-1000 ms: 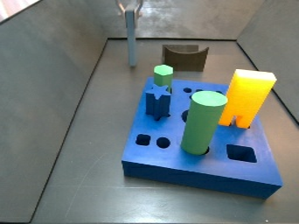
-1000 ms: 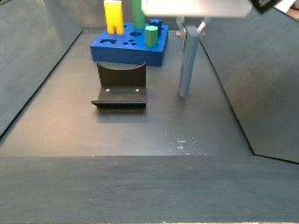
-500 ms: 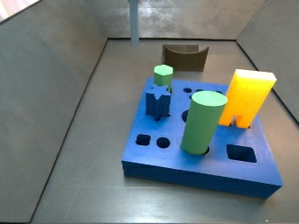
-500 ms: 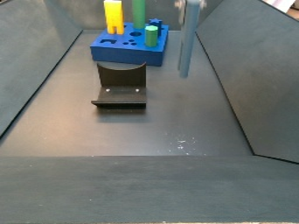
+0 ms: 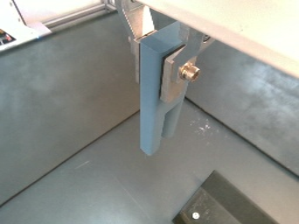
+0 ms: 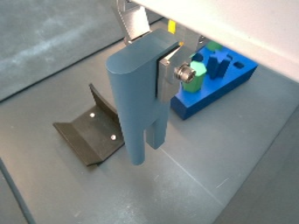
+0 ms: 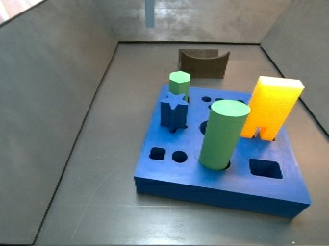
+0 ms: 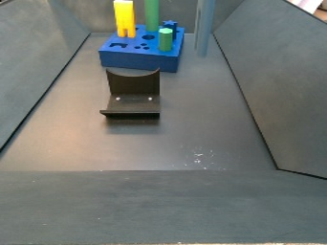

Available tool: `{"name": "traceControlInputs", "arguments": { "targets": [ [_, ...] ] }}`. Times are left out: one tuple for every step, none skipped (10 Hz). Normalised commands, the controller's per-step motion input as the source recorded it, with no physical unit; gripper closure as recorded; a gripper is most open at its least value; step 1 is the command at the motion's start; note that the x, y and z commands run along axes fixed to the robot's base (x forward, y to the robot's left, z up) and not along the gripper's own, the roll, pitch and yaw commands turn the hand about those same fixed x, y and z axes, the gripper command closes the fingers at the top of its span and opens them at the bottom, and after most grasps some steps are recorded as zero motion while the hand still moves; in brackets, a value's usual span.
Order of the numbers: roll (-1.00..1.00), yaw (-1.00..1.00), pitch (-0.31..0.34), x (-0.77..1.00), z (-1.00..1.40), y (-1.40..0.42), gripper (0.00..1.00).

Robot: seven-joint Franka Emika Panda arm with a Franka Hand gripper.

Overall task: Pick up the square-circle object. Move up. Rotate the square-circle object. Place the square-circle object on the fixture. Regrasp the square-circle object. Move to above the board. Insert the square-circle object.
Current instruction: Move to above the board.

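With our gripper (image 6: 163,54) clamped on the square-circle object (image 6: 136,101) high above the fixture (image 6: 93,133), we should rotate slowly, keeping grip firm.

Lighting's pretty even and soft in all 4 shots, nothing dim. Both side views are low-res and a bit mushy. The dark floor (image 8: 166,144) has a few tiny bright glints, and shadows under the board (image 7: 218,168) are faint. In both wrist views the gripper (image 5: 167,54) sits high, its white housing nearly blown out, holding the square-circle object (image 6: 138,105) sharp against softer walls.
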Motion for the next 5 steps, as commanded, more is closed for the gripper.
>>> {"name": "traceControlInputs", "arguments": {
  "targets": [
    [0.13,0.05,0.085,0.03,0.54,-0.02,1.00],
    [0.13,0.05,0.085,0.02,0.32,-0.01,1.00],
    [-0.04,-0.26,0.213,0.15,0.15,-1.00,1.00],
    [-0.04,-0.24,0.202,0.15,0.11,-1.00,1.00],
    [-0.05,-0.15,0.199,0.16,0.13,-1.00,1.00]
  ]
}}
